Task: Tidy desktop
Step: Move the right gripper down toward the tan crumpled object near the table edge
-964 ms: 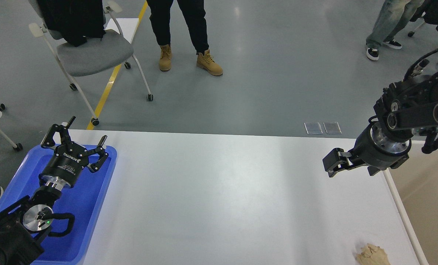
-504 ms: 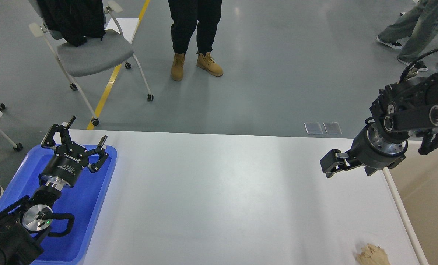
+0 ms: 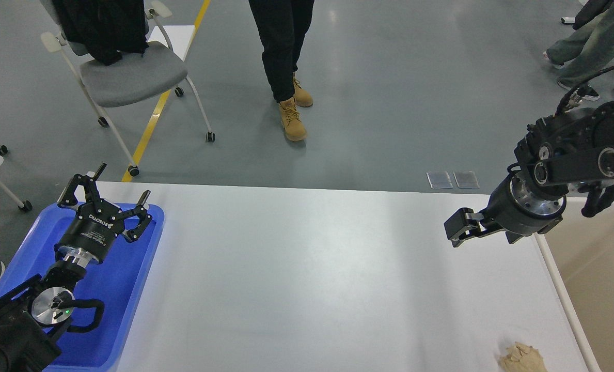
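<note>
The white desktop (image 3: 312, 268) fills the middle of the head view. A crumpled tan paper wad (image 3: 521, 357) lies on it near the front right corner. My left gripper (image 3: 115, 188) is open and empty, held over the blue tray (image 3: 126, 289) at the left edge. My right gripper (image 3: 454, 232) hovers over the desktop's far right part, pointing down. It is seen side-on and dark, but its fingers are open and empty. It stands well behind the paper wad.
A cream-white rimmed bin (image 3: 596, 268) stands against the desktop's right edge. A grey wheeled chair (image 3: 126, 72) with dark clothing stands on the floor beyond the far left. A person in tan boots (image 3: 291, 119) walks beyond the far edge, and another person is at the far right.
</note>
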### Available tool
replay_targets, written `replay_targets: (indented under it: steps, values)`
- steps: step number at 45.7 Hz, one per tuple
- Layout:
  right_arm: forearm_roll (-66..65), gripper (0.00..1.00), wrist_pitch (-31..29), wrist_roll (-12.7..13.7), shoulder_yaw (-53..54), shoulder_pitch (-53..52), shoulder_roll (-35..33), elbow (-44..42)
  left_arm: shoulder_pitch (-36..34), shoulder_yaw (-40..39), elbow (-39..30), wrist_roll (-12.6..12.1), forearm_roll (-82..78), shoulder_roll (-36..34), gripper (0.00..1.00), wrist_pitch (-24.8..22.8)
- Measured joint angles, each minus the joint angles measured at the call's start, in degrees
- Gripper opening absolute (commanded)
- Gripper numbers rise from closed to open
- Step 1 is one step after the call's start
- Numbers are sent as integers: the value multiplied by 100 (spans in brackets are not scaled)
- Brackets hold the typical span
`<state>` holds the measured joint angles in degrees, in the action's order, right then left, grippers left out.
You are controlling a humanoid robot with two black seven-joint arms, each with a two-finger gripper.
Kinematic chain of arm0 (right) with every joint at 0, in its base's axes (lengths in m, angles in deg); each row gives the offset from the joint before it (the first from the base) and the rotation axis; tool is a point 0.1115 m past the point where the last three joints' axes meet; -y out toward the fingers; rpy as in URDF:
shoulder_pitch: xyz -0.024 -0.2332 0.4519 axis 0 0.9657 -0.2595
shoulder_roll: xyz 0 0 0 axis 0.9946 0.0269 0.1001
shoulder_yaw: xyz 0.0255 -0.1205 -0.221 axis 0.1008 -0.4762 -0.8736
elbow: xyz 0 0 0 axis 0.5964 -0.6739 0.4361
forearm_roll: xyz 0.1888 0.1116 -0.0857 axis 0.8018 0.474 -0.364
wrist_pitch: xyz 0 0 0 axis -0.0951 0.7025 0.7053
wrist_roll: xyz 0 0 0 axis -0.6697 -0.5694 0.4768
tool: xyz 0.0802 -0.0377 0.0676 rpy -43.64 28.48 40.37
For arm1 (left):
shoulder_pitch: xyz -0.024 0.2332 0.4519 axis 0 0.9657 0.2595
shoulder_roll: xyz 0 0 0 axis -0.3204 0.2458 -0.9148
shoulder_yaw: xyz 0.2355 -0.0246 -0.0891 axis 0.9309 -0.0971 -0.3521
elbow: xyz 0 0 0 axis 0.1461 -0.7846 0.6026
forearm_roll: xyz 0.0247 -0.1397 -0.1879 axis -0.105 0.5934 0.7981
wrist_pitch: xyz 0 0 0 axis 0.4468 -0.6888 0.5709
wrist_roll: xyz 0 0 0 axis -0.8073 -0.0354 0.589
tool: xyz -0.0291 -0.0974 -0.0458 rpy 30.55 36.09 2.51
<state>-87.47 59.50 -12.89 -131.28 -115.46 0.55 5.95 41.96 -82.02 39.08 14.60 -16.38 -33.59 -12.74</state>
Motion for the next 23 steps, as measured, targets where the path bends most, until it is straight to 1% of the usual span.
replay_targets:
  steps: [12, 23]
  values:
    - [-2, 100, 119, 0, -36, 134, -120, 12, 0, -1, 0, 0, 5, 0, 99, 0]
    - [-269, 100, 311, 0, -80, 361, -536, 40, 0, -1, 0, 1, 5, 0, 99, 0]
